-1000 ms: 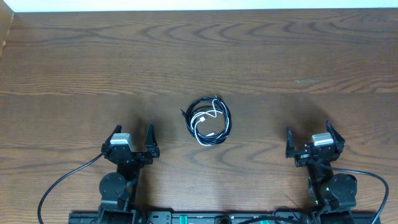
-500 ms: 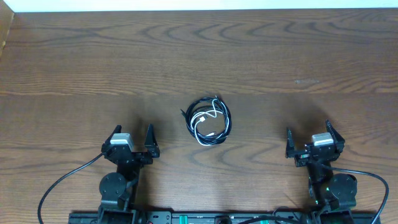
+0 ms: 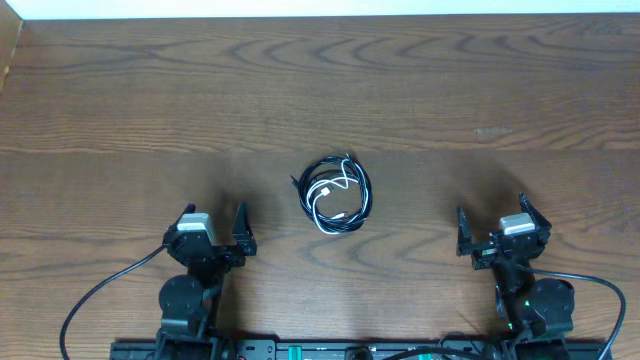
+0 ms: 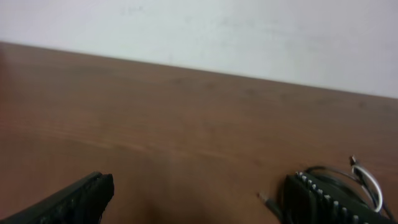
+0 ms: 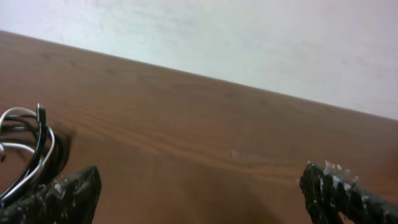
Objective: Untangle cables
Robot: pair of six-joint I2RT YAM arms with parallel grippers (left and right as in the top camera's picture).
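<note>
The cables (image 3: 336, 194) lie in one small coil at the middle of the wooden table: black loops with a thin white cable wound inside. Part of the coil shows at the lower right of the left wrist view (image 4: 367, 183) and at the lower left of the right wrist view (image 5: 28, 149). My left gripper (image 3: 213, 227) is open and empty, near the front edge, left of the coil. My right gripper (image 3: 494, 227) is open and empty, near the front edge, right of the coil. Neither touches the cables.
The wooden table (image 3: 150, 100) stretches back to a white wall (image 3: 300, 8). Thick black arm wires (image 3: 95, 295) curve from both grippers down to the front edge.
The right gripper has shifted very slightly. The cables and the left gripper have not moved.
</note>
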